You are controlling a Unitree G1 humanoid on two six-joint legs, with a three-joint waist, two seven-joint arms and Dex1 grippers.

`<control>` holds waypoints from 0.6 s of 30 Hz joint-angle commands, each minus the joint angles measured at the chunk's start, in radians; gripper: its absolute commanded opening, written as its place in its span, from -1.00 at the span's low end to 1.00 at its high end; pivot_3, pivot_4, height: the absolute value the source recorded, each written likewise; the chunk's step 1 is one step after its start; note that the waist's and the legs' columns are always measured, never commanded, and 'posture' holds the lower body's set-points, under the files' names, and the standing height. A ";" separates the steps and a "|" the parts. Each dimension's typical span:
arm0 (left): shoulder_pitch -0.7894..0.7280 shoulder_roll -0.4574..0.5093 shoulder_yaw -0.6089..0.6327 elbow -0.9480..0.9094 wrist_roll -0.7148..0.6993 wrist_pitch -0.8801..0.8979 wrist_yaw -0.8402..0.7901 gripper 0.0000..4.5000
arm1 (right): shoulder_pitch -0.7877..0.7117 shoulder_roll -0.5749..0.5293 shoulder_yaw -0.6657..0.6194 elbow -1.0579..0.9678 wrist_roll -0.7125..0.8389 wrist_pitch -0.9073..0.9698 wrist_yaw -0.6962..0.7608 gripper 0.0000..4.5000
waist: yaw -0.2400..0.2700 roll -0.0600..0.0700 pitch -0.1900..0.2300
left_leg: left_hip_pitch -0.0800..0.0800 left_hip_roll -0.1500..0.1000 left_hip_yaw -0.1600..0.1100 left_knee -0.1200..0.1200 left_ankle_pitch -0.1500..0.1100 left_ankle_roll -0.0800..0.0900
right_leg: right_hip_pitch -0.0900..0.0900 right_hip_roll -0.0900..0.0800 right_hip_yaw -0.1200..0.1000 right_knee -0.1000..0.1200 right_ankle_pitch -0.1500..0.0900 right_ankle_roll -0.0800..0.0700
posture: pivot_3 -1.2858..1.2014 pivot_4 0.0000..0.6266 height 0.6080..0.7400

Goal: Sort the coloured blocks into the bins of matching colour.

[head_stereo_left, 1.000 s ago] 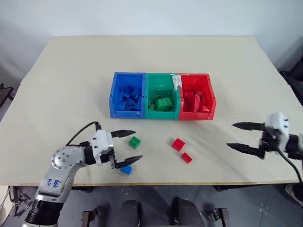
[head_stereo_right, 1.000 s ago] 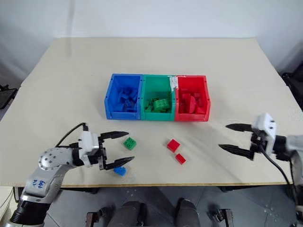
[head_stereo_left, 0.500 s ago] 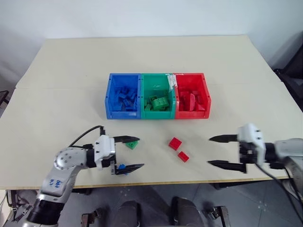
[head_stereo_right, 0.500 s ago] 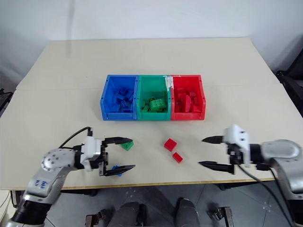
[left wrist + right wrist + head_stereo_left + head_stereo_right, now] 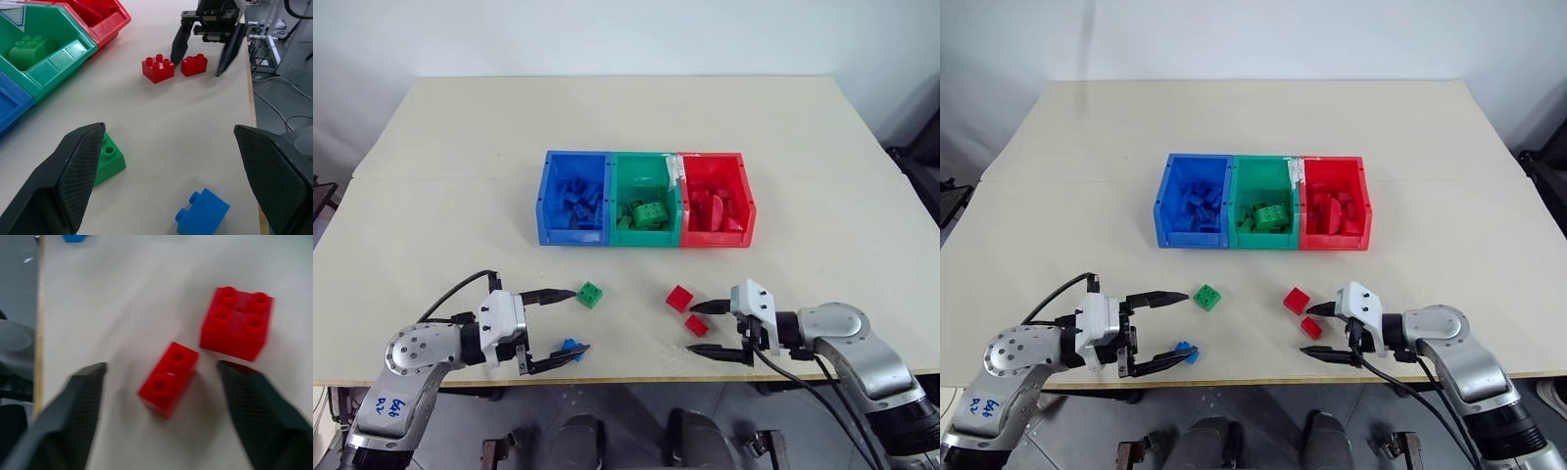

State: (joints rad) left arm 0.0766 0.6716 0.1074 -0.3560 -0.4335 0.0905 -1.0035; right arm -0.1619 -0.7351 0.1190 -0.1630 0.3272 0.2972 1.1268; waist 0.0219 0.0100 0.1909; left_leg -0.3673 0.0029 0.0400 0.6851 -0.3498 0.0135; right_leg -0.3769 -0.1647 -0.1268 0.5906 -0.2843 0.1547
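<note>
While the right pincer (image 5: 705, 330) stands released, a small red brick (image 5: 697, 325) lies untouched between its fingers on the worktop (image 5: 460, 196).

bins (image 5: 646, 157): three joined open-top boxes in a row, blue, green, red, each holding bricks of its own colour
green block (image 5: 590, 294): studs up, on the worktop, near the bins' front, below the blue-green joint
blue block (image 5: 572, 347): farther from the bins, by the worktop edge
larger red block (image 5: 679, 298): before the red bin
smaller red block (image 5: 697, 325): just in front of it, apart
</note>
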 commanded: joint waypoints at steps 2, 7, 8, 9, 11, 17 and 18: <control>0.004 0.002 0.021 -0.030 -0.014 -0.006 0.012 1.00 | 0.002 -0.023 -0.027 0.040 -0.015 -0.027 0.007 -0.01 | 0.004 0.000 0.000 | 0.000 0.000 0.000 0.000 0.000 0.000 | 0.000 0.000 0.000 0.000 0.000 0.000 | 0.03 -0.52 1.00; -0.027 -0.014 0.008 -0.006 -0.003 -0.017 0.023 1.00 | -0.028 -0.010 -0.060 0.064 0.022 -0.073 0.031 -0.77 | 0.003 0.000 0.000 | -0.001 0.000 0.001 0.000 0.000 0.000 | 0.000 0.000 -0.001 0.000 0.000 0.000 | 0.03 -0.52 1.00; -0.033 -0.019 0.005 -0.001 -0.001 -0.021 0.027 1.00 | -0.039 -0.011 -0.071 0.064 0.037 -0.070 0.038 -0.79 | 0.002 0.000 0.000 | -0.001 0.000 0.001 0.000 0.000 0.000 | 0.000 0.000 -0.001 0.000 0.000 0.000 | 0.03 -0.52 1.00; -0.038 -0.026 0.005 0.000 -0.001 -0.022 0.034 1.00 | -0.053 -0.012 -0.087 0.061 0.062 -0.058 0.048 -0.79 | 0.002 0.000 0.000 | -0.001 0.000 0.001 0.000 0.000 0.000 | 0.000 0.000 -0.001 0.000 0.000 0.000 | 0.03 -0.52 1.00; -0.039 -0.043 0.013 -0.006 -0.012 -0.013 0.055 1.00 | -0.091 -0.009 -0.132 0.055 0.128 -0.009 0.048 -0.79 | 0.001 0.000 0.000 | -0.001 0.000 0.001 0.000 0.000 0.000 | 0.000 0.000 0.000 0.000 0.000 0.000 | 0.03 -0.52 1.00; -0.030 -0.090 0.072 -0.030 -0.049 0.011 0.142 1.00 | -0.385 0.048 -0.230 0.271 0.174 0.055 -0.070 -0.79 | -0.007 0.000 0.000 | 0.000 0.001 0.000 0.000 0.000 0.000 | 0.000 0.000 0.000 0.000 0.000 0.000 | 0.03 -0.52 1.00; -0.032 -0.097 0.080 -0.032 -0.051 0.012 0.155 1.00 | -0.441 0.065 -0.227 0.339 0.138 0.030 -0.107 -0.79 | -0.010 0.000 0.000 | 0.000 0.001 0.000 0.000 0.000 0.000 | 0.000 0.001 0.000 0.000 0.000 0.000 | 0.03 -0.52 1.00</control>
State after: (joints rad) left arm 0.0494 0.5838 0.1601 -0.3499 -0.4570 0.1027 -0.8733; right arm -0.5658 -0.6866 -0.0891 0.1000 0.4969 0.3598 1.0762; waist 0.0122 0.0097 0.1908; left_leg -0.3674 0.0038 0.0403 0.6853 -0.3495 0.0133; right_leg -0.3772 -0.1641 -0.1269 0.5909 -0.2843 0.1547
